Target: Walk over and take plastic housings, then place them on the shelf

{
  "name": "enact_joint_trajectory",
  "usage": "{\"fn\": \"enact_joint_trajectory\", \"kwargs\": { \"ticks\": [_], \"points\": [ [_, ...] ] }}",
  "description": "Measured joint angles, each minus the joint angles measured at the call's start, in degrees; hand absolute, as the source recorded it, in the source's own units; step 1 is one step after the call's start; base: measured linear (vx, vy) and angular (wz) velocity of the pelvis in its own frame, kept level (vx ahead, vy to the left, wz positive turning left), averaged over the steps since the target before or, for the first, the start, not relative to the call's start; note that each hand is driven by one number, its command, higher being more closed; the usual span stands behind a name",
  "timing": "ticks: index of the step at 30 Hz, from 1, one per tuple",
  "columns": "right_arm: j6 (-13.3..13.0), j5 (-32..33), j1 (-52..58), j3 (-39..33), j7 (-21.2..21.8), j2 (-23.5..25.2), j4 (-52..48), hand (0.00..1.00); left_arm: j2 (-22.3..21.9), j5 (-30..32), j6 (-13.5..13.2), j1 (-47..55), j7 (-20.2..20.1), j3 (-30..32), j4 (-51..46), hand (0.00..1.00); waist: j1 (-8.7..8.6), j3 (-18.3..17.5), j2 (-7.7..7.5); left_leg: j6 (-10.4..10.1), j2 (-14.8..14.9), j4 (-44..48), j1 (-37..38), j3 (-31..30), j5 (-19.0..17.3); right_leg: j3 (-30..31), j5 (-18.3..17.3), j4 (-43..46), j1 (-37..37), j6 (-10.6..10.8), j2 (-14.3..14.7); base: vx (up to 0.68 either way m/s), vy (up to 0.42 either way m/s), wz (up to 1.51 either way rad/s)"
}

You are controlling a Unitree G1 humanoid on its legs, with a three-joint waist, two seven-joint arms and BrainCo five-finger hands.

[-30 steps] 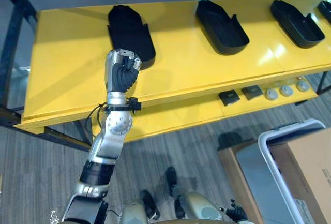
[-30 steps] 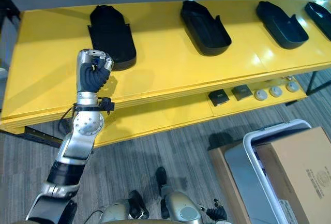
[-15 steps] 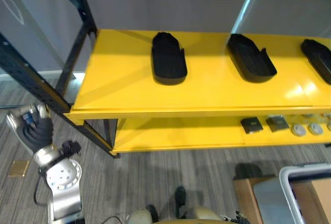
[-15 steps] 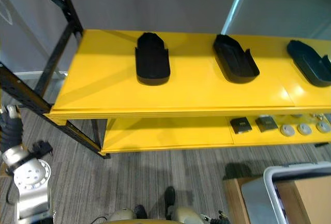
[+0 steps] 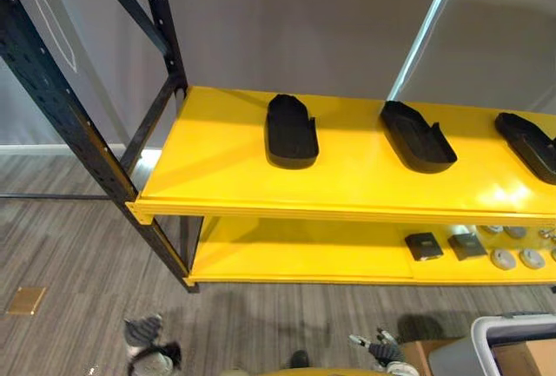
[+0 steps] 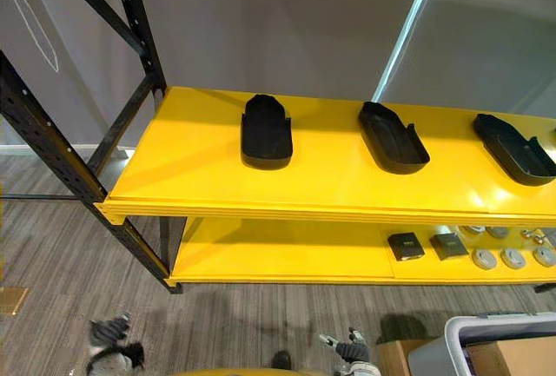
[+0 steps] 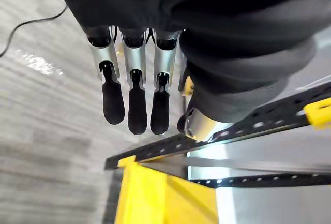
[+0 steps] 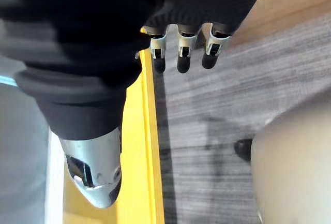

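Step judged as return for more stock: three black moulded plastic housings (image 5: 290,131) lying well apart on upper tier of yellow metal shelf (image 5: 217,168); left hand (image 7: 137,110) and right hand (image 8: 182,61) hanging low, fingers straight, empty; next move probably calls for walking to fetch another housing.

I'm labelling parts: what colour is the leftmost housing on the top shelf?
Black. The leftmost housing shows best in the right eye view, on the yellow shelf.
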Motion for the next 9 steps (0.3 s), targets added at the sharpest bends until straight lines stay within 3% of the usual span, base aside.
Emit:
{"fn": "enact_joint_trajectory", "kwargs": {
  "ticks": [9],
  "points": [
    [0.12,-0.07,-1.67,-1.65,-0.14,0.02,2.2,0.0,-0.28,-0.01,0.04,-1.4,-2.05,-1.4,6.52,0.0,-0.06,0.3,0.5,0.49,-2.47,-6.81,3.68,0.67,3.67,0.03,0.06,-0.93,0.86,0.43,-0.86,0.0,0.005,0.01]
  ]
}}
